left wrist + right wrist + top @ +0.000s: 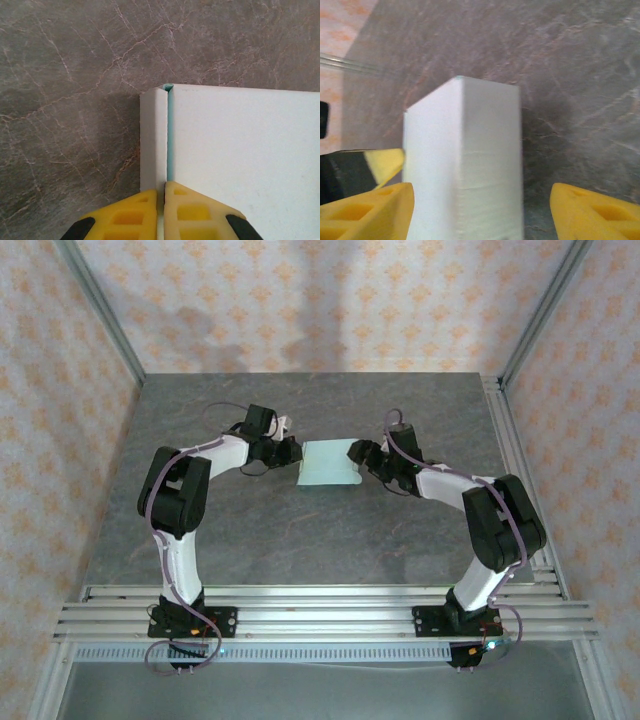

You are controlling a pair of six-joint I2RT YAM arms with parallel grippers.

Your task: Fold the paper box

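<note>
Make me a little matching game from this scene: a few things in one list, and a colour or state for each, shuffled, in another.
Things:
1. left gripper
2. right gripper
3. paper box
4. table

Colours or states:
A. grey, marbled
B. jaws apart, box end between them
C. pale mint, lying between the two arms
D. pinched shut on a thin card edge

Pairs: 1-D, 2-B, 3-C, 4-A.

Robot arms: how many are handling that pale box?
2. The left arm, its left gripper pinching one edge of the paper box; the right arm, its right gripper open around the opposite end.
</note>
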